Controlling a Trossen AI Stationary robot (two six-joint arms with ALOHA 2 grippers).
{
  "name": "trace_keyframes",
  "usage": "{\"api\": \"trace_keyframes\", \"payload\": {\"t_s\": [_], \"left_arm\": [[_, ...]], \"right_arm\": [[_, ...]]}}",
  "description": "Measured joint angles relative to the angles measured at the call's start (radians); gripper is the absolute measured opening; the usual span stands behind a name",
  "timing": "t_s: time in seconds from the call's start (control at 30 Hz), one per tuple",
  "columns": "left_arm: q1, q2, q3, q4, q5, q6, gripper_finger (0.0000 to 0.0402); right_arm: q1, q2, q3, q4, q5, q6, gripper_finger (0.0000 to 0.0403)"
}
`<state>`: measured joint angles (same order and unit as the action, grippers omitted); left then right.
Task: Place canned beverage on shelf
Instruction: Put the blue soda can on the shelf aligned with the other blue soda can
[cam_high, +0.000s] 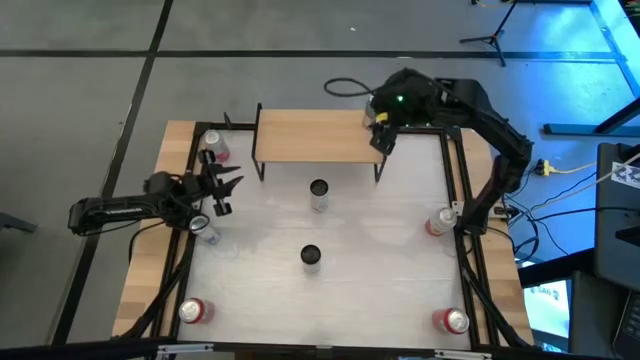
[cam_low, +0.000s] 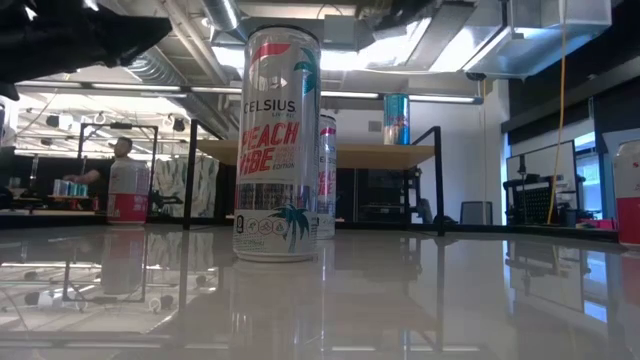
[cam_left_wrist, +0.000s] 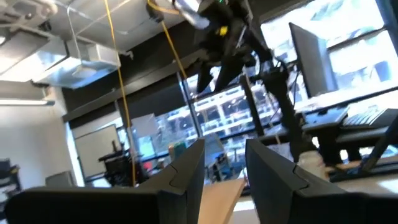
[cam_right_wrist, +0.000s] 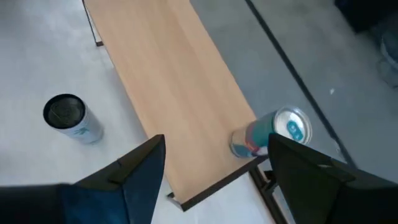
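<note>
One cylindrical metal can stands on the flat light-wood shelf.

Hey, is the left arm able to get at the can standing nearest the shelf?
Probably yes. The left pincer hovers at the table's left edge, empty, and only bare white tabletop lies between it and that can. The shelf stands behind, not across the path.

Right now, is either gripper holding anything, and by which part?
Nothing is held. The right gripper hangs open above the can standing on the shelf; the left gripper is empty.
</note>
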<state>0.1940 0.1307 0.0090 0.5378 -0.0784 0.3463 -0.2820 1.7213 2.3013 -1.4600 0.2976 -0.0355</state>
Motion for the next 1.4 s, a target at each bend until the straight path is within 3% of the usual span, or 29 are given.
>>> {"api": "trace_keyframes", "payload": {"t_s": [0.13,0.27,0.47,0.67,0.87,1.17,1.4], "left_arm": [[0.0,0.007,0.002,-0.036,-0.019,0.001,0.0123],[0.0,0.043,0.036,-0.093,-0.047,-0.009,0.016],[0.0,0.158,0.099,-0.154,-0.096,-0.072,0.0215],[0.0,0.343,0.171,-0.161,-0.094,-0.113,0.0231],[0.0,0.503,0.21,-0.13,-0.079,-0.13,0.0222],[0.0,0.657,0.267,-0.116,0.016,-0.137,0.0219],[-0.001,0.746,0.273,-0.055,0.021,-0.138,0.0212]], "right_arm": [[0.016,-0.044,-0.141,0.084,-0.006,-0.02,0.0277],[0.02,-0.124,-0.399,0.284,-0.055,-0.068,0.0277],[0.036,-0.265,-0.819,0.726,-0.269,-0.144,0.0277],[0.038,-0.304,-1.133,1.125,-0.452,-0.152,0.0277],[0.072,-0.279,-1.238,1.299,-0.44,-0.148,0.0277],[0.146,-0.251,-1.239,1.407,-0.439,-0.146,0.0277],[0.145,-0.206,-1.239,1.421,-0.44,-0.099,0.0277]]}}
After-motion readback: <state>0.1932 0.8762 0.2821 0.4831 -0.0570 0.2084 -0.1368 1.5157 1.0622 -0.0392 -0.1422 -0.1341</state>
